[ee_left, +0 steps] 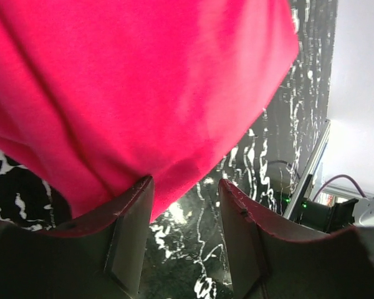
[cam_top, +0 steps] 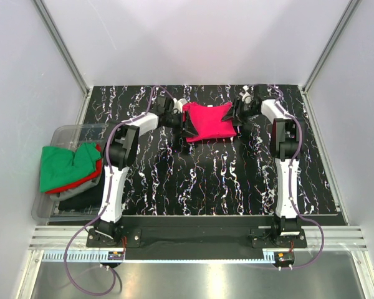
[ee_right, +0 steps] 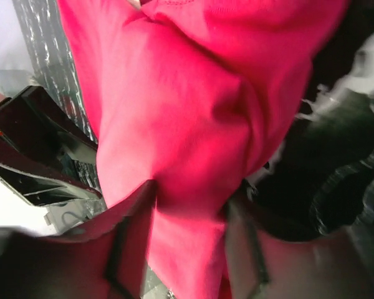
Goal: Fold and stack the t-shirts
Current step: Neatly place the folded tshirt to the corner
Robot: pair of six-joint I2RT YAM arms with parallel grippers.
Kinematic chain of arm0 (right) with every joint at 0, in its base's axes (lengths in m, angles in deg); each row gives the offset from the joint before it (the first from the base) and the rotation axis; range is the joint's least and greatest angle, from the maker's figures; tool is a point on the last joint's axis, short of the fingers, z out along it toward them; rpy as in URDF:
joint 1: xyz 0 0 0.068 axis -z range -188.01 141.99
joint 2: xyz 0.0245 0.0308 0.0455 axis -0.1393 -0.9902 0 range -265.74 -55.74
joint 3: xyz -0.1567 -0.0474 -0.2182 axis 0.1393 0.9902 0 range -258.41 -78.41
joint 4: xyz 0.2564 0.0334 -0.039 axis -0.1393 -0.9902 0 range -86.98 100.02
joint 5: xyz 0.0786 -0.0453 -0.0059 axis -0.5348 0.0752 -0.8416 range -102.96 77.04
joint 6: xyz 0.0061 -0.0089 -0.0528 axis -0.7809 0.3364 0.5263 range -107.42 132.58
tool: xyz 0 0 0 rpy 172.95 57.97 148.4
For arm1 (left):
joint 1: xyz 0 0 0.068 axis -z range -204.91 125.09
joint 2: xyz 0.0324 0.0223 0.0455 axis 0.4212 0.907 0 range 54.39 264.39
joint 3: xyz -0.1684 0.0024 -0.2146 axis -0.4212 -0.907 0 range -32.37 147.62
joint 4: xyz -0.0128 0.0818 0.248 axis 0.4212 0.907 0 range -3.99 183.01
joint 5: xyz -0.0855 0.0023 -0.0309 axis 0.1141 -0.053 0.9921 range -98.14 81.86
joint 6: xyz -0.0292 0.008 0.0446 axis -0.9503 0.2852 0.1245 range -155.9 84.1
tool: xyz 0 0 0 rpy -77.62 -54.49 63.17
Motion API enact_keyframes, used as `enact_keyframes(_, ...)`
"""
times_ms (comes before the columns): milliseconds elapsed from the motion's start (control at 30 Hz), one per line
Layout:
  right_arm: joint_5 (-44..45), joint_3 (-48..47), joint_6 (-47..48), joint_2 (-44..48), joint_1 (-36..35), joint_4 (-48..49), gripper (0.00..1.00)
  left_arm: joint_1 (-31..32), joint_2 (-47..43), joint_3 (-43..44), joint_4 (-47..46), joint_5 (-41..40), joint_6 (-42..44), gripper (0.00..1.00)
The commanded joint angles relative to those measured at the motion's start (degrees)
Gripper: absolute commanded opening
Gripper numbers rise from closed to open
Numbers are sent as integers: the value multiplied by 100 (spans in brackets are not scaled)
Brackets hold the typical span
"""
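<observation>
A soft, rumpled crimson cloth t-shirt lies by the black veined worktop's far edge. The left gripper has its jaws spread. The right gripper is closing on a bunched fold.

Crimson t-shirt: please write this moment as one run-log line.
crimson t-shirt: partly folded on table | left tool: open at its edge | right tool: closing on cloth

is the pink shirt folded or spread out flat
Folded, roughly: the pink shirt is a small compact block, with doubled, creased layers in the right wrist view.
</observation>
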Motion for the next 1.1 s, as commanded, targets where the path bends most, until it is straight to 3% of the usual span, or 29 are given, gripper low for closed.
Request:
enact_keyframes(0,178,-136,-43,-396,-215,-122,50,16,15,251,-38,-70,-19,51)
enact_keyframes(33,204,-145,-34,-405,-233,-131,44,16,24,251,-20,-70,-11,51)
enact_keyframes(67,204,-154,-8,-405,-242,-140,27,16,24,242,-29,-79,-11,50)
enact_keyframes(167,379,-154,168,-317,-251,-184,2,33,15,277,-29,-96,-2,50)
enact_keyframes(200,476,-206,368,-213,-251,-219,0,33,-46,286,-3,-123,42,50)
enact_keyframes(500,1864,-522,2056,859,83,-1027,0,-10,-985,594,1060,-817,1578,54)
enact_keyframes(667,2480,-944,2532,870,733,-1484,0,-125,-1382,383,1500,-975,2203,53)
enact_keyframes(867,3095,-2050,3007,212,1400,-1572,0,-151,-1620,374,2036,-1388,3074,53)
enact_keyframes(1067,3438,-3957,2805,-1028,1735,-1564,0,-151,-1743,234,2177,-1608,3338,53)
